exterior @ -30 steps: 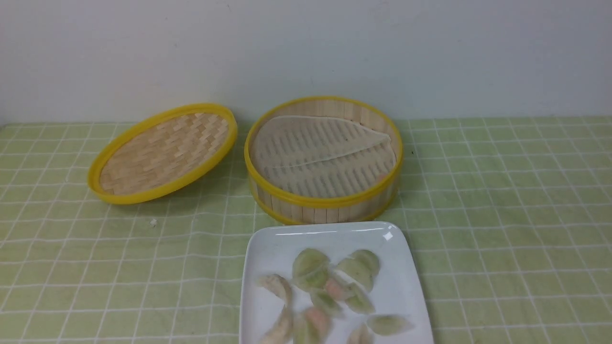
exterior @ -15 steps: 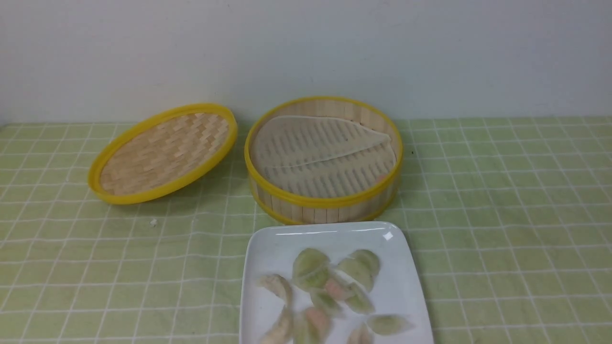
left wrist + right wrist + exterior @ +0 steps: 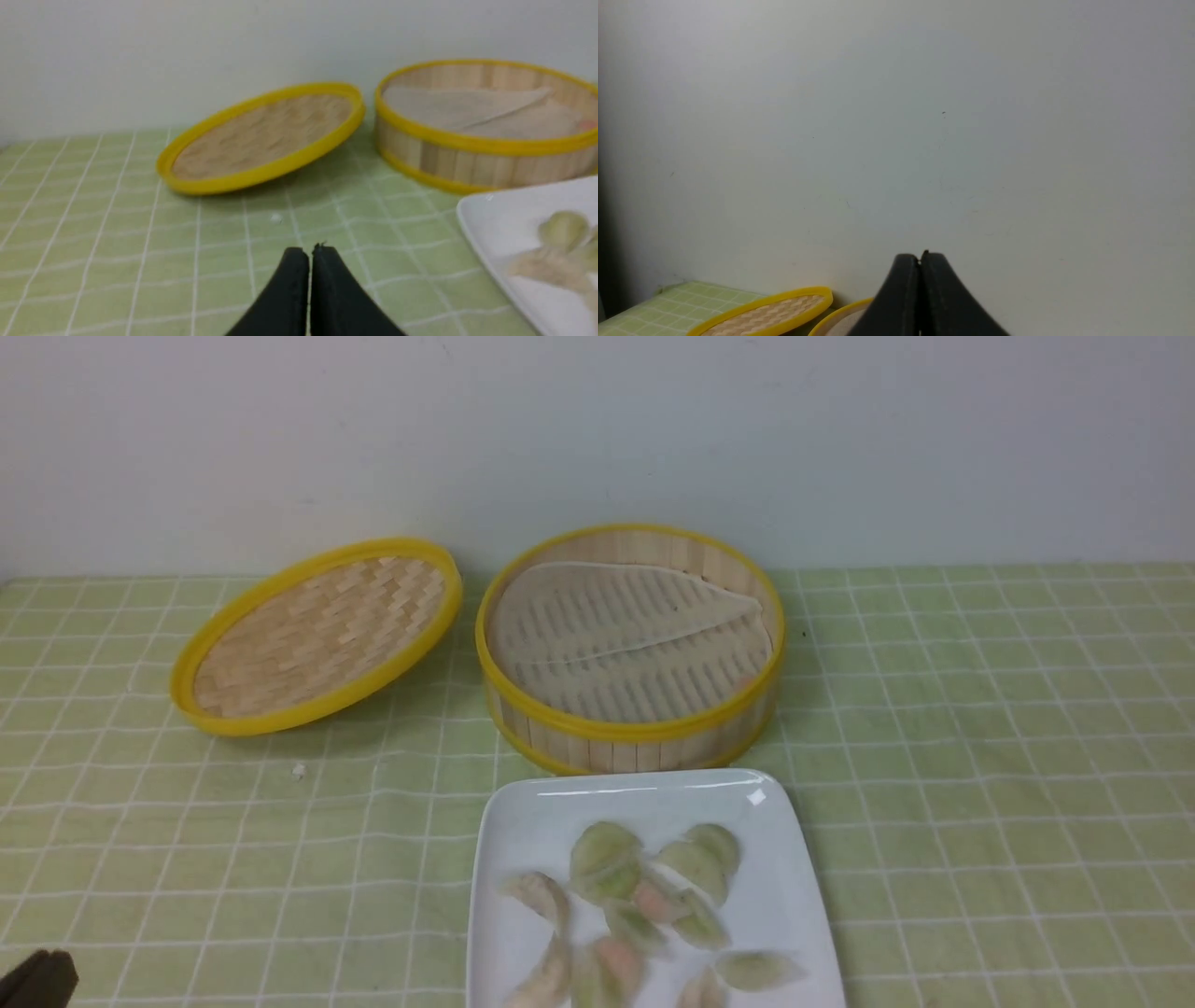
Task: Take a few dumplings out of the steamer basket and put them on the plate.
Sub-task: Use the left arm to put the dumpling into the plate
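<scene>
Both my sets of jaws are together as the dumplings (image 3: 693, 865) lie clustered on the plate (image 3: 504, 803), nearest its front edge and middle, looking soft, slick and easily torn, so I'd pinch any one lightly across its plump belly!

Small, crescent-shaped and translucent, pale green, whitish or pink-tinted, clustered and scattered as dumplings (image 3: 695, 868) on the plate (image 3: 766, 887). Glossy white, square with rounded corners, lying flat just beside the steamer basket (image 3: 630, 737). Round, yellow-rimmed, upright and uncovered, lined with whitish cloth.
</scene>
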{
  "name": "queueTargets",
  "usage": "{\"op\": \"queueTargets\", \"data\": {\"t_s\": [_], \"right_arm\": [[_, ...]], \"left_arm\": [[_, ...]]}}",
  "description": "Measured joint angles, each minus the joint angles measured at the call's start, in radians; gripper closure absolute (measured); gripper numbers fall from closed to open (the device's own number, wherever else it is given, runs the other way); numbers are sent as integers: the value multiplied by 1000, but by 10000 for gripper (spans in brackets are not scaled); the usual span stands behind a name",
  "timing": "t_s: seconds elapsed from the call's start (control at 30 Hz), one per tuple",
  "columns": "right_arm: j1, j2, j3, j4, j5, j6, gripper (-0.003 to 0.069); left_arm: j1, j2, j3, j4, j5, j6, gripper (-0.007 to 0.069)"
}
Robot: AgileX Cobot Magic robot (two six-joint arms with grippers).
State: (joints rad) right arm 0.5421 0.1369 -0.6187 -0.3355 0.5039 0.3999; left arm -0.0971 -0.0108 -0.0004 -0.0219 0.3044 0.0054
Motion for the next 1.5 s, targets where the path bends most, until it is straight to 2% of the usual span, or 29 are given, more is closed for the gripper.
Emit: {"op": "queueTargets", "data": {"t_s": [0.3, 1.17, 1.27, 1.37, 1.4, 1.43, 1.5], "right_arm": [[0, 3, 0, 0, 0, 0, 673], [0, 3, 0, 6, -6, 0, 673], [0, 3, 0, 72, -39, -36, 673], [0, 4, 0, 220, -78, -183, 673], [0, 4, 0, 229, -79, -183, 673], [0, 4, 0, 306, -86, -266, 673], [0, 4, 0, 361, -92, -306, 673]], "left_arm": [[35, 0, 29, -24, 72, 29, 630], [35, -1, 29, -24, 76, 33, 630], [35, -1, 28, -24, 78, 32, 630], [35, -1, 28, -24, 79, 32, 630], [35, -1, 28, -24, 79, 32, 630], [35, -1, 28, -24, 79, 32, 630], [35, -1, 28, -24, 79, 32, 630]]}}
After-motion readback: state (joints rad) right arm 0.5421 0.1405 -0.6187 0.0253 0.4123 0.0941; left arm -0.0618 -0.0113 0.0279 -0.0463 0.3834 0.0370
